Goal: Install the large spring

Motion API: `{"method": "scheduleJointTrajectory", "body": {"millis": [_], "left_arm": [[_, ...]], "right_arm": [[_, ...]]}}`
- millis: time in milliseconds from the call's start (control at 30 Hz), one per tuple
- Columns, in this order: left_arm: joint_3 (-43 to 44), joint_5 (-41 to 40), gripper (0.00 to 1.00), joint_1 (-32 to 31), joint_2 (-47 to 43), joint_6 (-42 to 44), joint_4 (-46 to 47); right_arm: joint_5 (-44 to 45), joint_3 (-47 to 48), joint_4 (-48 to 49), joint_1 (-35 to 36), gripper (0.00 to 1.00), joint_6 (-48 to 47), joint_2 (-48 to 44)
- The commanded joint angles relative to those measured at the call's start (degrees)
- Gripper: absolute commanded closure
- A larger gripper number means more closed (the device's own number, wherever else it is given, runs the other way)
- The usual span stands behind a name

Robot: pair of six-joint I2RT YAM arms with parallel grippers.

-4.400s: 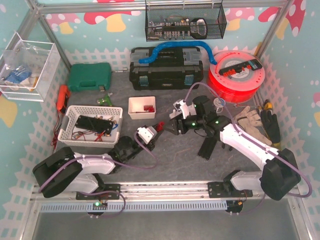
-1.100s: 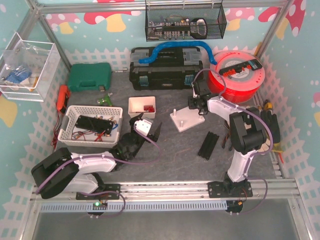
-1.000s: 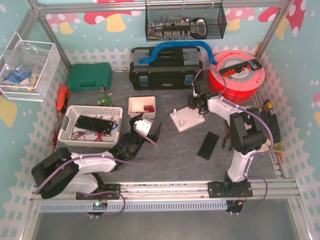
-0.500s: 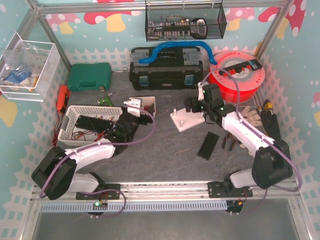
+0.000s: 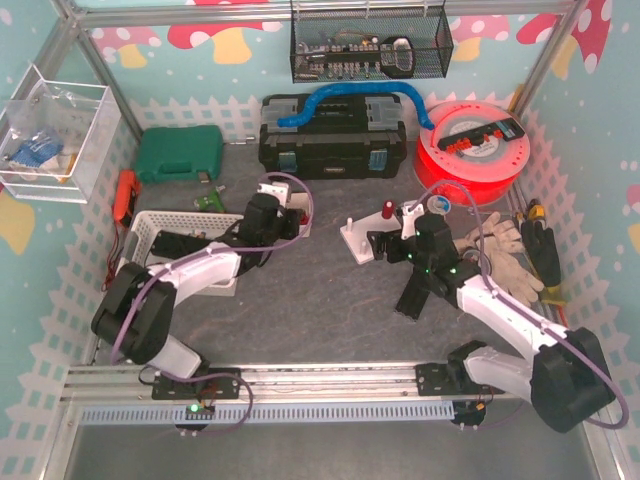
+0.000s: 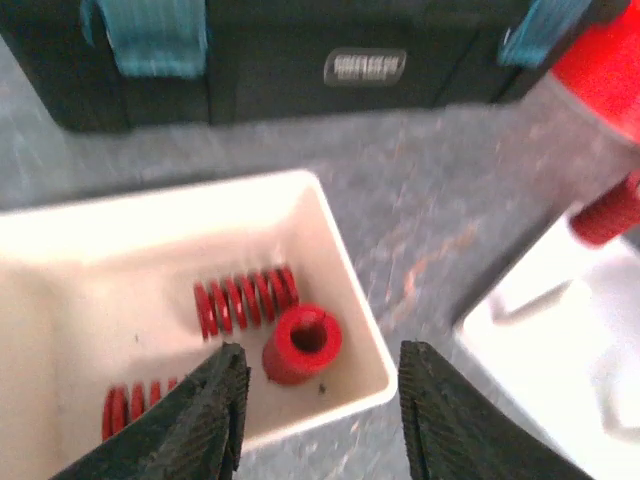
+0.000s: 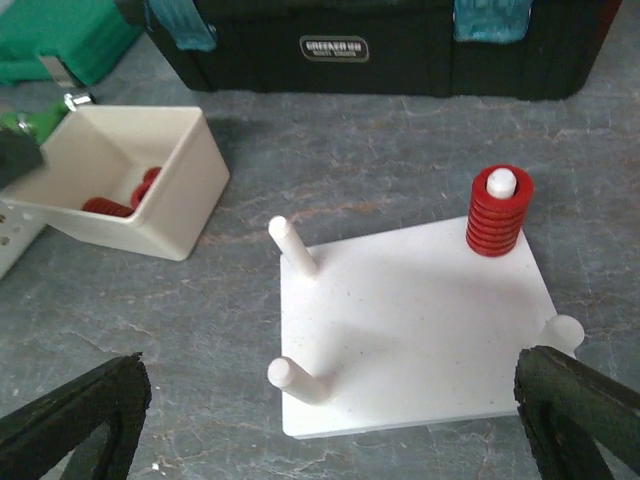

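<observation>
Large spring [image 7: 500,215] now on base [image 7: 420,330]

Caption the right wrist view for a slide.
Open right gripper facing a white peg plate: one red spring seated, three pegs bare, spare springs in the white bin.

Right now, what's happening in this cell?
The left claw hovers open over the white bin, roughly above a loose red spring; more springs lie beside it. Nothing is gripped. The right claw is open, facing the white peg plate, where a seated spring sits on a corner peg. The other three pegs are bare.
</observation>
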Motion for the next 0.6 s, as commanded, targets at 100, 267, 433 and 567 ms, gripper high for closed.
{"method": "scheduleJointTrajectory", "body": {"millis": [100, 267, 433, 567], "left_arm": [[4.89, 6.39, 0.57, 2.23, 5.94, -1.30, -10.79], [7.91, 8.35, 0.58, 3.38, 7.52, 0.26, -12.99], [12.76, 9.03, 0.59, 3.47, 9.58, 1.43, -16.89], [16.42, 8.16, 0.60, 3.72, 12.00, 2.75, -22.05]], "right_arm": [[0.17, -3.88, 7.50, 0.25, 0.01, 0.39, -4.85], [0.33, -4.49, 8.02, 0.26, 0.01, 0.51, -5.04], [0.59, -4.71, 8.23, 0.26, 0.01, 0.60, -4.91], [0.59, -4.41, 7.74, 0.26, 0.01, 0.21, -4.72]]}}
